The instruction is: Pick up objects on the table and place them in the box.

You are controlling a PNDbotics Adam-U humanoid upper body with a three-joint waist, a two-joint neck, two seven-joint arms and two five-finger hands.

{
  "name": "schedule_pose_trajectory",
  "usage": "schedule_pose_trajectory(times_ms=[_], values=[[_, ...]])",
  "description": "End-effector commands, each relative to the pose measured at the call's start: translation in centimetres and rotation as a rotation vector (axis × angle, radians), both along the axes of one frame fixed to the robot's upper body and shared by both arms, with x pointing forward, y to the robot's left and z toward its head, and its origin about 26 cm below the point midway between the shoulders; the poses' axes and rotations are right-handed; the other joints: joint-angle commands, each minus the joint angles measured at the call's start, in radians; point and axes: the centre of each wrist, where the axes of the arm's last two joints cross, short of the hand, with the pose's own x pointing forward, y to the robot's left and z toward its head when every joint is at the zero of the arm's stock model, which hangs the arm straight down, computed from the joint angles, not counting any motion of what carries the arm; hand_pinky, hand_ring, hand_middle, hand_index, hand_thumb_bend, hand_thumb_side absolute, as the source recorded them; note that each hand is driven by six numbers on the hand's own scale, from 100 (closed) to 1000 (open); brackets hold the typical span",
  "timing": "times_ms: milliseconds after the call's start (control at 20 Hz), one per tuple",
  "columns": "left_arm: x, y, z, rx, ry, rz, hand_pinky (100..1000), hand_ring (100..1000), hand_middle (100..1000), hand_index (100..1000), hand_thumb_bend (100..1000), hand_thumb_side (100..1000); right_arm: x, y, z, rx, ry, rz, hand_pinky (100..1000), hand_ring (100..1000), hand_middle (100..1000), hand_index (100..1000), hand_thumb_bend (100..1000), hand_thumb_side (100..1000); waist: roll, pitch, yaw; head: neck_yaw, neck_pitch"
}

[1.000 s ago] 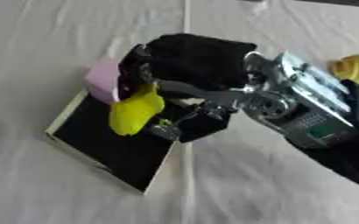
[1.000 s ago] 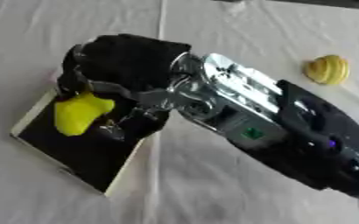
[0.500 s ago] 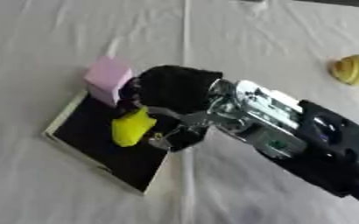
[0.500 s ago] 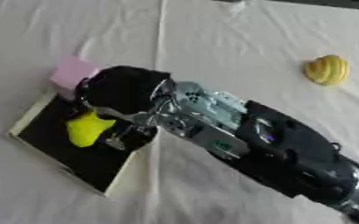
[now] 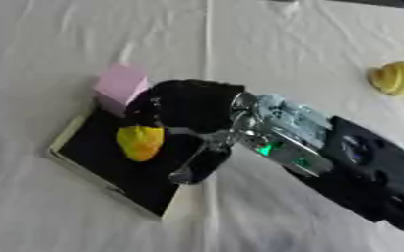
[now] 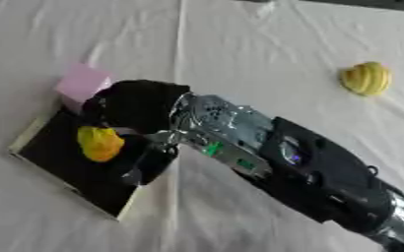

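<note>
A shallow box with a black floor and pale rim lies at the left on the white cloth. My right hand reaches over it from the right, its arm crossing the middle. A yellow rounded object sits low over the box floor at the hand's left side, with the fingers curled against its top. One finger stretches down across the box's near edge. A pink cube stands at the box's far corner; whether it is inside or just beside the rim I cannot tell. The left hand does not show.
A yellow ribbed, shell-like object lies on the cloth at the far right, apart from the arm. The white cloth is creased, with a fold line running up the middle.
The right hand has carried the yellow object down and left, from higher above the box to low over the black floor. The pink cube, partly hidden before, now shows more fully.
</note>
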Motion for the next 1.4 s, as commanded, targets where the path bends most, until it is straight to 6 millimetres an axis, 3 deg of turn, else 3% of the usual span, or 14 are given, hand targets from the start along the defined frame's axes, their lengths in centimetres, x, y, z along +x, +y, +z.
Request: schedule_pose_trajectory(times_ms=[50,250,350,400,450,700,750,800,1100,1400], values=[[-0.3,0.1,0.7,0.012,-0.020,0.000,817,808,784,863,180,421,-0.9,-1.0,1.9,0.048,-0.048,0.006,915,930,892,941,304,387,0.009,-0.025,-0.002,0.004,0.001],[-0.3,0.2,0.7,0.011,-0.019,0.007,817,808,784,863,180,421,-2.8,-3.2,4.9,0.186,-0.098,-0.010,900,906,879,932,286,285,0.012,-0.031,-0.009,0.011,0.000],[-0.4,0.3,0.6,0.011,-0.018,0.011,818,808,784,863,181,420,-2.8,-4.8,6.1,0.259,-0.123,-0.037,894,896,870,930,265,258,0.014,-0.033,-0.013,0.018,-0.002],[-0.4,0.3,0.6,0.011,-0.017,0.013,818,808,784,863,184,421,-2.6,-5.7,6.6,0.291,-0.131,-0.058,892,893,868,930,154,243,0.014,-0.034,-0.016,0.021,-0.002],[-0.4,0.3,0.6,0.011,-0.017,0.015,818,808,784,863,182,419,-2.5,-6.6,6.9,0.319,-0.137,-0.077,892,892,867,931,262,240,0.015,-0.035,-0.017,0.023,-0.002],[-0.5,0.6,0.6,0.012,-0.021,0.031,818,808,784,862,183,419,-1.8,-13.9,7.7,0.423,-0.137,-0.299,895,892,862,934,233,250,0.015,-0.031,-0.028,0.036,-0.004],[-0.5,0.6,0.6,0.012,-0.022,0.033,818,808,783,862,196,406,-1.9,-15.4,7.7,0.444,-0.142,-0.356,894,890,860,932,100,100,0.015,-0.030,-0.030,0.037,-0.004],[-0.5,0.6,0.7,0.012,-0.022,0.035,818,808,784,862,182,419,-2.0,-16.8,7.8,0.469,-0.151,-0.418,896,891,859,933,236,234,0.015,-0.028,-0.033,0.039,-0.005],[-0.5,0.8,0.6,0.011,-0.025,0.049,818,809,784,862,179,417,-1.2,-24.1,7.3,0.571,-0.185,-0.708,901,896,863,939,261,173,0.023,-0.018,-0.038,0.051,-0.005],[-0.5,0.8,0.7,0.012,-0.026,0.054,818,809,784,861,178,417,-0.3,-29.4,6.1,0.474,-0.137,-0.841,914,917,884,951,361,147,0.026,-0.014,-0.044,0.057,-0.002]])
